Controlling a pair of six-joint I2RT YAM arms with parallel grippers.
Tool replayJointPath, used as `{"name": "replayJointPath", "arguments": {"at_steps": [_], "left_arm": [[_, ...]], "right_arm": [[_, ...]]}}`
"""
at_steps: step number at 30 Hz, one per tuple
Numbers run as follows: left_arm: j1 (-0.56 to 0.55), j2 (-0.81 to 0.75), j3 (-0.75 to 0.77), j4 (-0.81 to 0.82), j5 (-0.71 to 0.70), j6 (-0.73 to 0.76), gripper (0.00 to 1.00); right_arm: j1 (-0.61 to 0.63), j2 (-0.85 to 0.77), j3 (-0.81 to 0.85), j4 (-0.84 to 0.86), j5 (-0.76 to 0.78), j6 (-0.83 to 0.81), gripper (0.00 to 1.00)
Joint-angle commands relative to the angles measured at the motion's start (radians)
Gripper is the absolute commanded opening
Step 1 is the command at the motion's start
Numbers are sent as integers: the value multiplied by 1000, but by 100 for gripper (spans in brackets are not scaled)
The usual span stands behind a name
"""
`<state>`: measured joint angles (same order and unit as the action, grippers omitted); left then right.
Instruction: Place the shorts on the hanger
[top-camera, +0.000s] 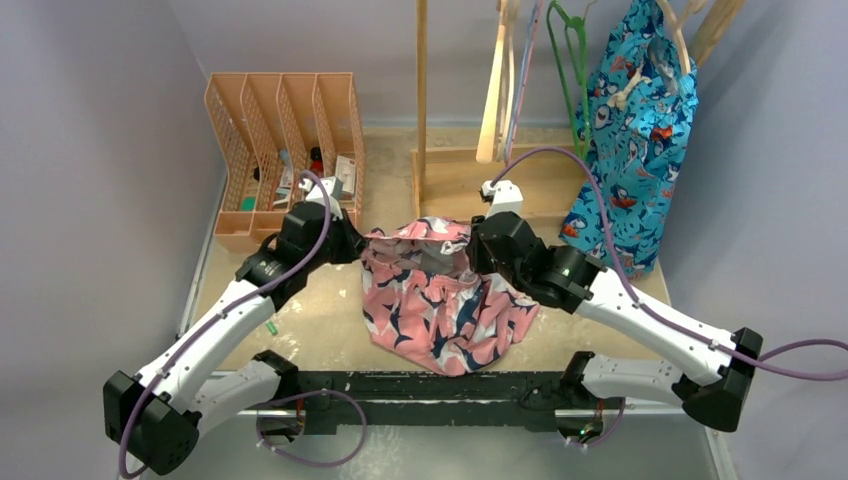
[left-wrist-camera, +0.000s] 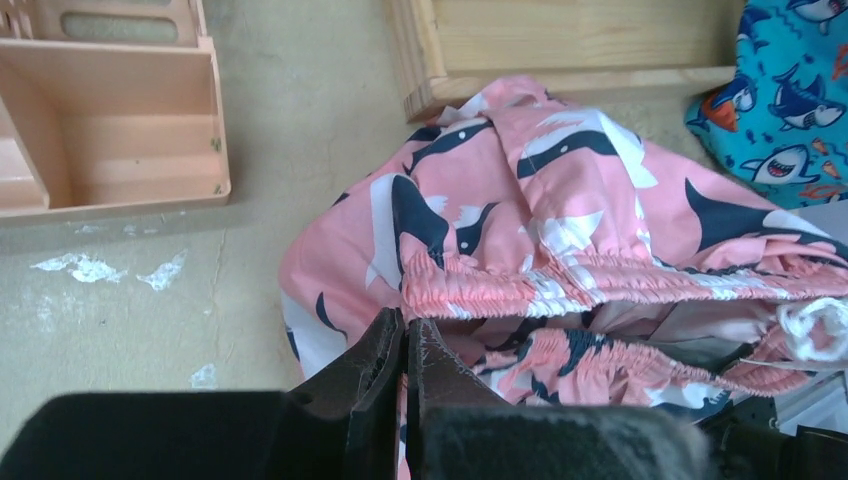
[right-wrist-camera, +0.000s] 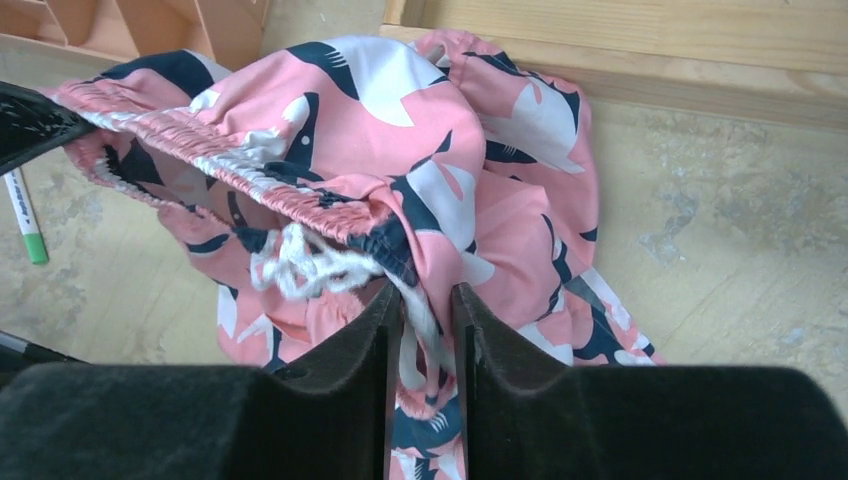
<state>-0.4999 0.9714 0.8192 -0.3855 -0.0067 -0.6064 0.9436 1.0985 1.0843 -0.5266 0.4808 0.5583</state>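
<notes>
The sandy table (top-camera: 300, 320) bears a wooden rack base (top-camera: 545, 190) just beyond the right claw (right-wrist-camera: 427, 300). On the rack, a bright blue shark-print garment (top-camera: 630, 150) hangs past that claw and to its right. A peach slotted organizer (top-camera: 285, 150) stands just beyond the left claw (left-wrist-camera: 405, 345).

The pink shorts (top-camera: 440, 300) hang between the two claws, the waistband stretched from one to the other and the legs drooping onto the table. The pale wooden hangers (top-camera: 495, 90) and the thin green hanger (top-camera: 572, 60) are up on the rack, well beyond both claws.

Both arms reach forward and inward. The left claw is pinched tight on the waistband. The right stands narrow, with fabric caught between its fingers beside the white drawstring (right-wrist-camera: 300, 265). A green marker (right-wrist-camera: 25, 215) lies below the left claw.
</notes>
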Motion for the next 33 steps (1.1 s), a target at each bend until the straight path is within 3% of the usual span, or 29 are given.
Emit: {"name": "replayJointPath", "arguments": {"at_steps": [1,5,9,18,29,33], "left_arm": [[4,-3,-16,75,19,-3,0],[4,1,-32,90,30,48,0],[4,-2,-39,87,59,103,0],[4,-9,-89,118,132,165,0],[4,-11,-78,71,103,196,0],[4,-8,-71,62,109,194,0]], "right_arm": [[1,-37,8,31,17,35,32],[1,-58,31,24,8,68,40],[1,-102,68,69,-38,-27,42],[1,-114,331,-42,-60,-101,45],[0,-2,624,-116,333,-359,45],[-6,37,653,-15,491,-544,47]]}}
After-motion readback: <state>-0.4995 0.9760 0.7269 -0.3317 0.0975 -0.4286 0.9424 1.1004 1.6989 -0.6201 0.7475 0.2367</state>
